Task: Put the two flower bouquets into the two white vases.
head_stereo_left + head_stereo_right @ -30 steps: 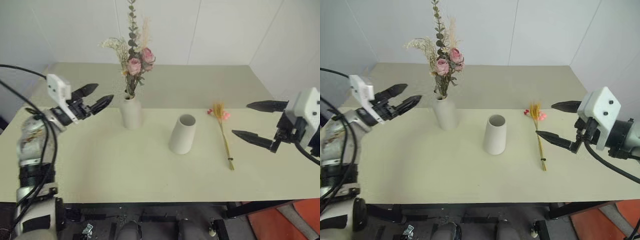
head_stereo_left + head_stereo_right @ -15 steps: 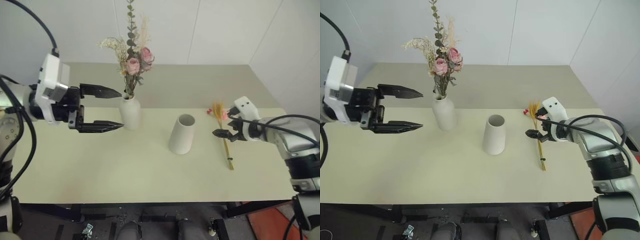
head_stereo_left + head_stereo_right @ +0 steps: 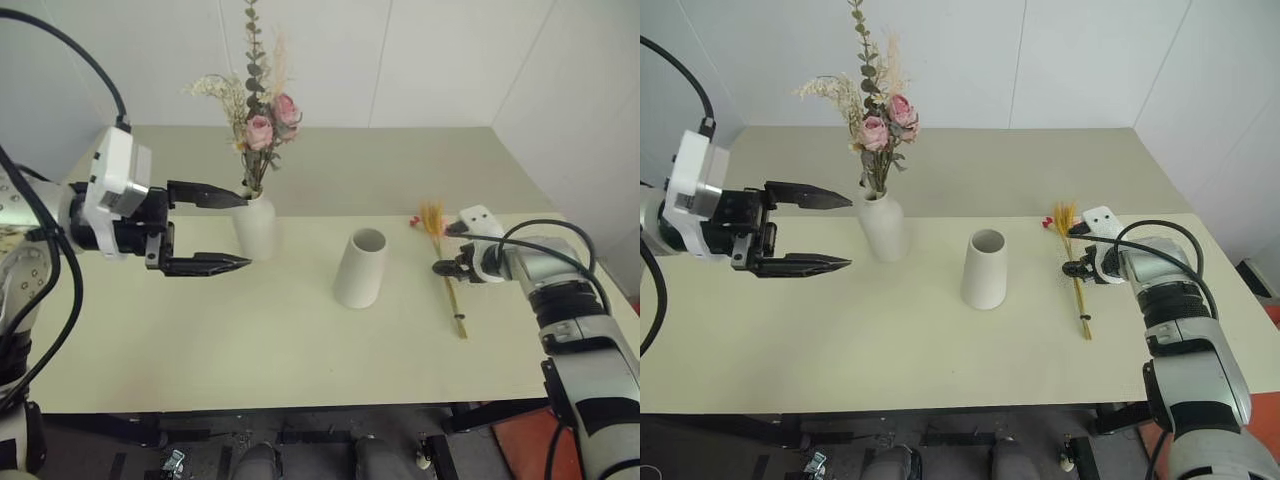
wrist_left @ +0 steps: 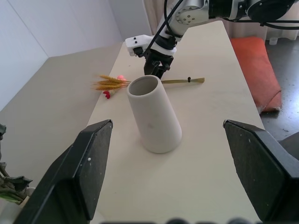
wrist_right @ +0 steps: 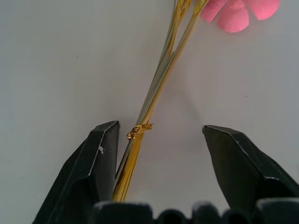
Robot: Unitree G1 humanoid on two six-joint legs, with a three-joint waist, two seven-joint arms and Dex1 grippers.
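Note:
The full bunch of pink roses (image 3: 262, 118) stands upright in the bottle-shaped white vase (image 3: 257, 232) at the table's middle left. My left gripper (image 3: 248, 232) hovers open just left of that vase, holding nothing. The tapered white vase (image 3: 358, 270) stands empty at the centre, its narrower mouth up. To its right the slim wheat stalk (image 3: 452, 296) with pink blossoms lies flat on the table. My right gripper (image 5: 159, 128) is down at the stalk (image 5: 154, 93), its fingers (image 5: 100, 158) apart on either side of the stem, one almost touching it.
The pale table (image 3: 200, 340) reaches back to white walls. Its right edge runs close behind my right arm, with an orange cushion (image 4: 254, 60) on the floor beyond it. Bare tabletop lies between the two vases and in front of them.
My right gripper came forward and down to the wheat stalk, and its fingers narrowed around the stem. My left gripper lifted, turned to point right beside the bottle vase, and stayed open.

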